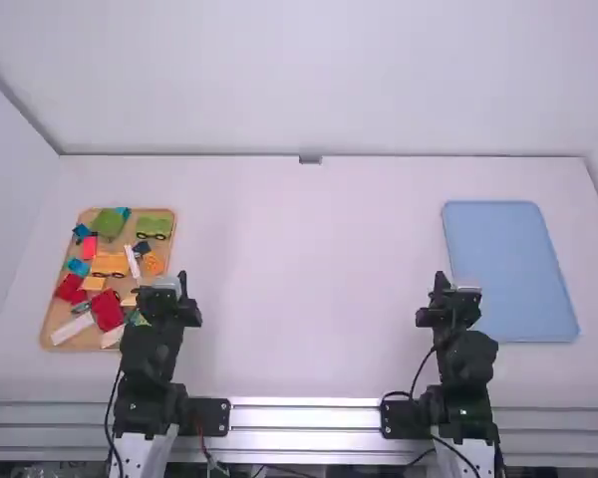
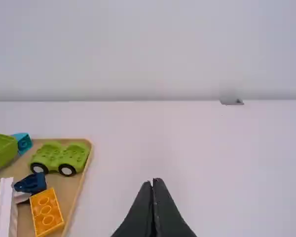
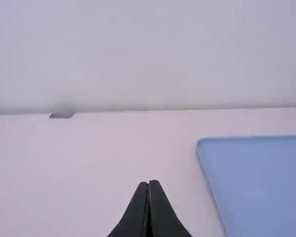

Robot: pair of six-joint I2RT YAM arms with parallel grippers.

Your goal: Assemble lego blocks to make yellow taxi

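"Where are the Lego blocks?"

"All in the wooden tray (image 2: pixel 64 183) on the left side of the white desk (image 1: pixel 309 279). A yellow-orange wheeled base (image 1: pixel 110 264) sits about midway along it, and a green wheeled base (image 2: pixel 61 158) is in the far right corner."

"What's around them?"

"A rounded green block (image 2: pixel 2 150) lies left of the green base, with a teal brick (image 2: pixel 22 143) just beside it. Nearer, an orange studded brick (image 2: pixel 47 212) lies by a dark blue piece (image 2: pixel 32 183), with a long white piece (image 2: pixel 6 207) to their left. A big red brick (image 1: pixel 107 310) is toward the tray's near end."

"And the left tool (image 1: pixel 163 293)?"

"Near the tray's right edge, pointing away from its base, its two black fingers pressed together."

"The right tool (image 1: pixel 455 294)?"

"Pressed together too, pointing away over the desk's right part, near the left edge of the blue tray (image 1: pixel 508 269)."

"So they're well apart?"

"Yes, with the middle of the desk between them."
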